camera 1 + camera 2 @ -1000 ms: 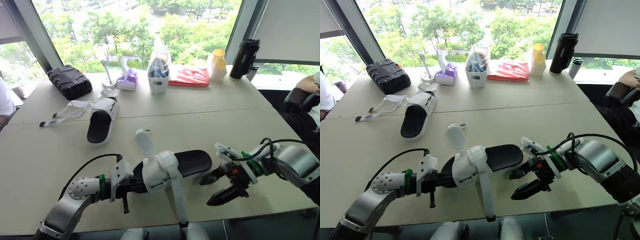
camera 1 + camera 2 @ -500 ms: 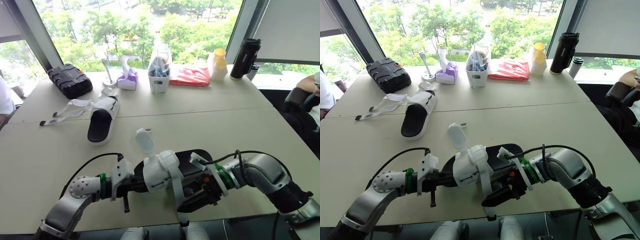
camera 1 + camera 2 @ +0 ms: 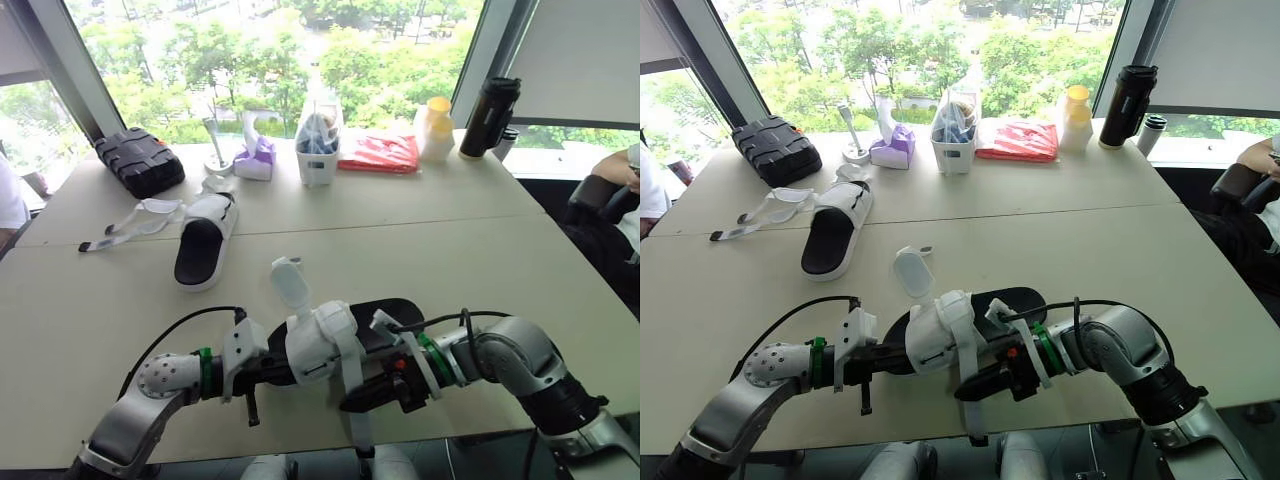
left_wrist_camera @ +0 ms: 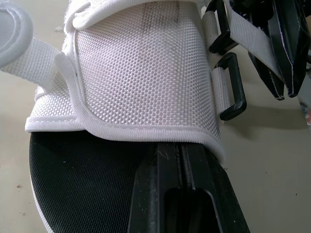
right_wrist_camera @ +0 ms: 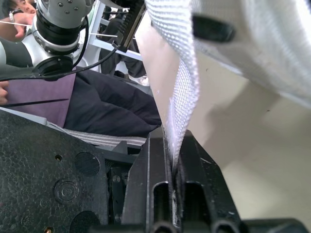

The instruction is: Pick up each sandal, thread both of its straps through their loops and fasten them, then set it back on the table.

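Note:
The near sandal (image 3: 322, 343), black sole with a white mesh upper, is held just over the table near its front edge. My left gripper (image 3: 265, 368) is shut on its toe end, the sole edge between the fingers (image 4: 182, 160). One white strap (image 3: 352, 395) hangs down from the upper, and my right gripper (image 3: 365, 396) is shut on it, the strap (image 5: 182, 97) pinched between both fingers. The other strap (image 3: 288, 283) sticks up, unfastened. Two black loops (image 4: 232, 92) sit at the upper's side. A second sandal (image 3: 203, 240) lies at the back left with loose straps (image 3: 130, 222).
Along the window stand a black case (image 3: 140, 162), a purple tissue box (image 3: 255, 160), a white basket (image 3: 318, 150), a red packet (image 3: 380, 153), a yellow bottle (image 3: 435, 130) and a black flask (image 3: 488, 118). A person's arm (image 3: 615, 170) shows at the right edge.
My right gripper moved left from beside the sandal's heel, where it stood open, to the hanging strap and shut on it. The left gripper kept its hold.

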You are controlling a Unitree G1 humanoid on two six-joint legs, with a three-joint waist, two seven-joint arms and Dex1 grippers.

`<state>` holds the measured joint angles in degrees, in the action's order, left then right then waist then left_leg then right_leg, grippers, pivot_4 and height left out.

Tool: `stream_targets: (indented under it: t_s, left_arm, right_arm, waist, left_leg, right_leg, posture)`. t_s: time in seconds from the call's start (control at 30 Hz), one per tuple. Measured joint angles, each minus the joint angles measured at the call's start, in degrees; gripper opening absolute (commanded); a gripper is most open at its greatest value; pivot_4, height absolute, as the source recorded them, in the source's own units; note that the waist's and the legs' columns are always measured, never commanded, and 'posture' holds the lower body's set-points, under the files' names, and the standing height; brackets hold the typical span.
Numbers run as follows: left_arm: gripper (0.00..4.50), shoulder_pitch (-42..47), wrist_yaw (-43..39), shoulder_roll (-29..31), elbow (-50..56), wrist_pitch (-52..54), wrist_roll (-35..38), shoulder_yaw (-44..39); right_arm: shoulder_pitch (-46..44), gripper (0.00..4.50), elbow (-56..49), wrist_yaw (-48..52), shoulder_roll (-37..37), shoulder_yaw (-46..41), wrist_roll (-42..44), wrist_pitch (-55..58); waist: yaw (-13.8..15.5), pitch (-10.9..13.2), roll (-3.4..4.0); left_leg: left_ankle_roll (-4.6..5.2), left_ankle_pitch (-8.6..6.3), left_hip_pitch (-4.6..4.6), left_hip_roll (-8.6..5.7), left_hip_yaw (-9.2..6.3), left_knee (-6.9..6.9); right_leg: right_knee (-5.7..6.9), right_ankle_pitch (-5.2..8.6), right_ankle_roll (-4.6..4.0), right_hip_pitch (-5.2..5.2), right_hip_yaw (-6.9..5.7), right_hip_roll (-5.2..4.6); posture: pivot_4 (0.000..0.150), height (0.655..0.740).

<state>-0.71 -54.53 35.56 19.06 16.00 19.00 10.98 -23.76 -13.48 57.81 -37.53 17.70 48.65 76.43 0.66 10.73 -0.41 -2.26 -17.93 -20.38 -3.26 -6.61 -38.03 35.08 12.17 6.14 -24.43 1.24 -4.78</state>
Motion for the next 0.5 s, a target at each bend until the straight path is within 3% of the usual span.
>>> stream_targets:
  t_s: [0.1, 0.33, 0.5]
  left_arm:
    - [0.00, 0.0, 0.0, 0.0, 0.0, 0.0, 0.0, -0.1]
    - [0.00, 0.7, -0.8, 0.1, -0.6, -0.1, 0.0, 0.3]
    - [0.00, 1.8, -1.5, 0.0, -1.7, -0.3, -0.2, 0.6]
  right_arm:
    - [-2.5, 0.03, 0.0, 0.2, -0.3, -1.0, 1.1, 1.6]
    - [-22.0, 0.03, 1.2, 7.0, -3.3, -2.8, 4.2, 3.7]
    - [-29.1, 0.03, 12.5, 9.7, 1.8, 2.0, 0.8, 1.7]
  waist:
    - [-0.1, 0.0, 0.03]
    - [0.1, 0.0, -0.03]
    - [-0.1, 0.0, -0.01]
  left_leg:
    - [0.00, 0.00, 0.00, 0.00, 0.02, 0.00]
    - [0.04, -0.03, -0.02, 0.01, -0.13, 0.00]
    - [0.04, -0.02, -0.01, -0.01, -0.03, -0.01]
  right_leg:
    - [0.00, 0.00, 0.00, -0.01, 0.01, 0.00]
    - [0.00, 0.00, 0.00, 0.03, -0.18, 0.05]
    - [0.00, -0.01, 0.00, 0.01, -0.09, -0.02]
  posture:
    - [0.150, 0.7400]
    - [0.150, 0.7400]
    - [0.150, 0.7400]
